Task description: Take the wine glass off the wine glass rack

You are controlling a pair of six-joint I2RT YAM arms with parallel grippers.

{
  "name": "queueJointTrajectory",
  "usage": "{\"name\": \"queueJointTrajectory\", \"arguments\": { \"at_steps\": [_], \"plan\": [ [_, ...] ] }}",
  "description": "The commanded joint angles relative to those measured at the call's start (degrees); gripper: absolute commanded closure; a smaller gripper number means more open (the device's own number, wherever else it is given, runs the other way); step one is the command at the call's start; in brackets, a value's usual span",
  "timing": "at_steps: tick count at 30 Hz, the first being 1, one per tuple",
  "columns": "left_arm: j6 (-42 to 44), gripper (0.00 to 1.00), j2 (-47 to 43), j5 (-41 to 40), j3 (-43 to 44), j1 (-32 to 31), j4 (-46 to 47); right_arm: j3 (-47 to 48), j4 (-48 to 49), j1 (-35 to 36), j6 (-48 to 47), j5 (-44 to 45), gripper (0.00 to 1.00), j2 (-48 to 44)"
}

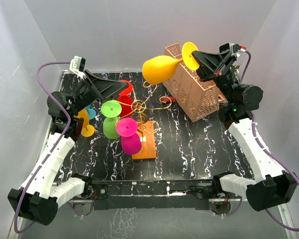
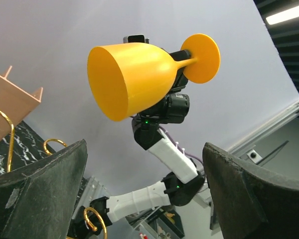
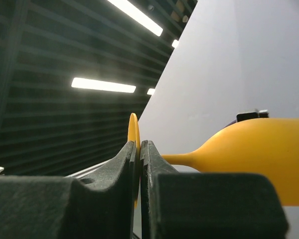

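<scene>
My right gripper [image 1: 195,59] is shut on the round foot of a yellow wine glass [image 1: 159,68] and holds it on its side, high above the table and apart from the wine glass rack. The right wrist view shows the foot [image 3: 134,130] pinched between my fingers and the bowl [image 3: 261,159] to the right. The rack is gold wire [image 1: 139,105] on an orange base [image 1: 145,145]. Green [image 1: 111,119], magenta [image 1: 128,135] and red [image 1: 125,95] glasses hang on it. My left gripper [image 1: 120,90] is open and empty beside the rack; its view shows the yellow glass [image 2: 134,79].
A salmon-pink lattice crate [image 1: 194,92] stands at the back right, just under the held glass. Another yellow glass [image 1: 84,124] and a blue one [image 1: 91,112] sit at the left, partly hidden by my left arm. Gold scrolls [image 2: 5,134] curl near my left fingers.
</scene>
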Motion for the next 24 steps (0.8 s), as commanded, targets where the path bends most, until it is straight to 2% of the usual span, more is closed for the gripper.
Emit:
{"name": "queueJointTrajectory", "arguments": {
  "at_steps": [1, 5, 9, 18, 20, 24],
  "plan": [
    [-10.3, 0.03, 1.3, 2.8, -1.7, -0.1, 17.4, 2.4, 7.2, 3.1, 3.7, 0.2, 0.92, 1.3],
    [-14.6, 0.03, 2.5, 2.2, -3.2, -0.1, 24.4, 3.2, 10.5, 5.7, 5.0, 0.5, 0.92, 3.9],
    [-15.3, 0.03, 2.3, 2.1, -3.5, -0.1, 24.8, 2.5, 11.2, 7.7, 5.0, 2.4, 0.92, 4.6],
    [-21.5, 0.09, 3.6, 1.9, -5.0, -0.2, 33.6, 2.4, 14.4, 12.0, 6.3, 3.8, 0.92, 8.5],
    [-21.8, 0.11, 3.6, 1.7, -5.1, -0.2, 34.0, 2.1, 15.8, 12.5, 6.3, 4.0, 0.92, 9.0],
    [-22.1, 0.22, 2.9, 1.4, -5.0, -0.2, 34.1, 0.3, 14.4, 13.3, 5.7, 4.9, 0.92, 8.6]
  ]
}}
